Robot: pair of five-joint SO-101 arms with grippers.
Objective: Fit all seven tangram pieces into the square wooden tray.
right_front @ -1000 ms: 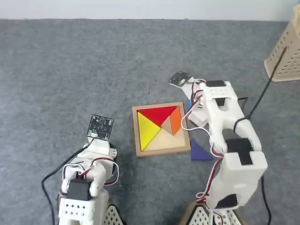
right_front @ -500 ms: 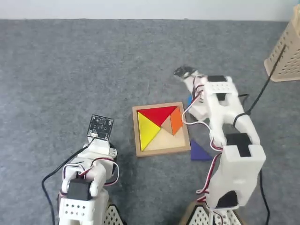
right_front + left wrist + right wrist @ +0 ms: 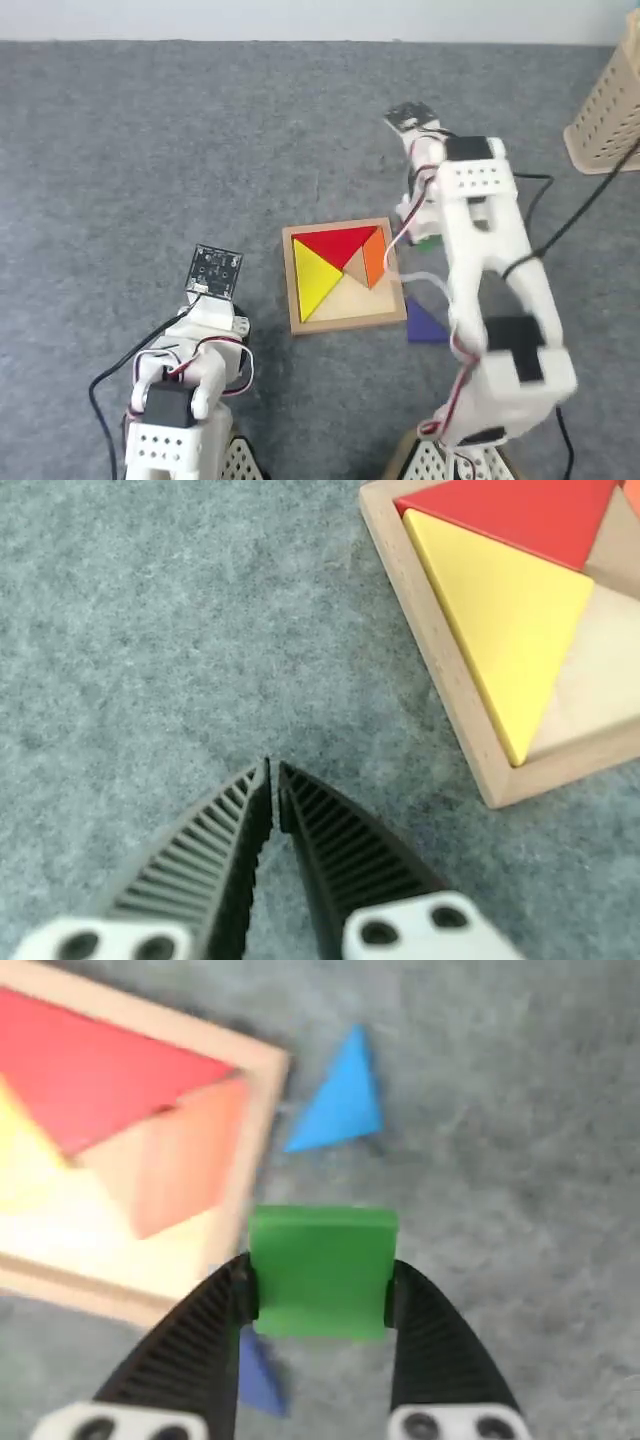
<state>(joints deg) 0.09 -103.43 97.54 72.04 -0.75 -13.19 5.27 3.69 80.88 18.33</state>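
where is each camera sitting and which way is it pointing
High view: fixed overhead, looking down at the tray; left arm and right arm both show.
Left wrist view: on the left wrist, looking past the shut left tool at a tray corner.
Right wrist view: on the right wrist, looking past the right tool, which clamps a green square, toward the tray.
Shared: all three show the tray's red triangle.

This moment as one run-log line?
right end effector: shut on green square, beside tray; left end effector: shut, empty; in tray: red triangle, yellow triangle, orange piece; loose: blue triangle, purple triangle
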